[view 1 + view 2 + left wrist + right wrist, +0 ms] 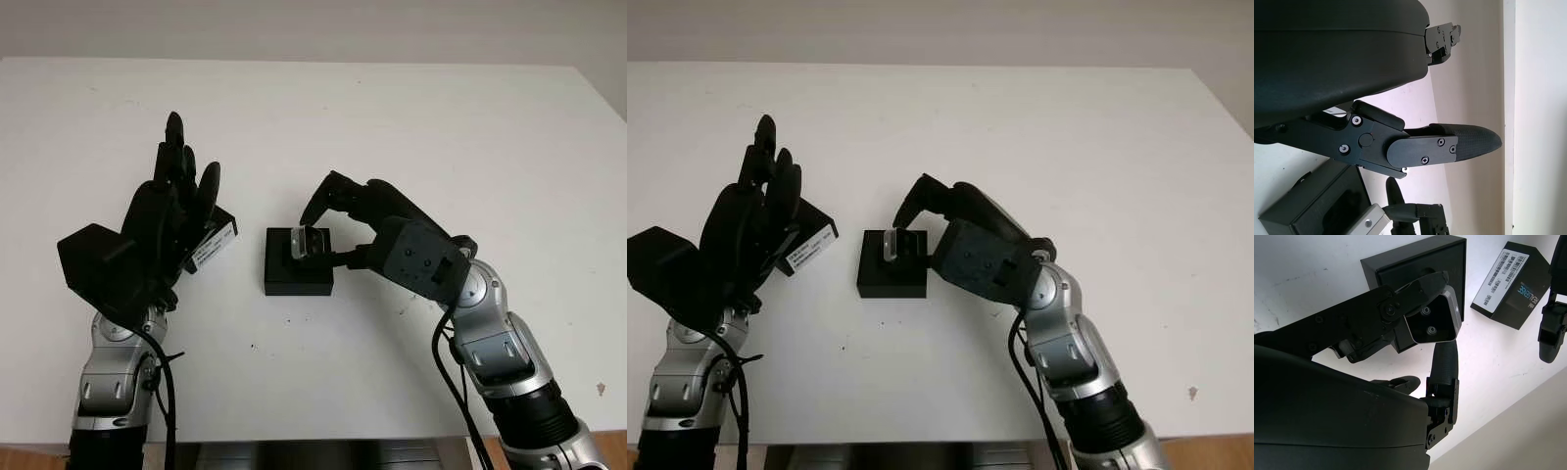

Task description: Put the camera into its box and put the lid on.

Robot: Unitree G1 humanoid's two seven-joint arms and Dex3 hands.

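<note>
Small silver metal camera (310, 241) pinched in the right hand (364, 217), fingers (1444, 363) closed on its sides, held just over the open black square box (298, 262) at the centre of the white surface (392, 127); possibly touching the box's recess already, hard to tell from these angles. At nine o'clock of the box, deep black lid with a white barcode label (212, 241) lying on the surface, partly behind the left hand (171, 211). Left hand raised above the lid, open, gripping nothing.
</note>
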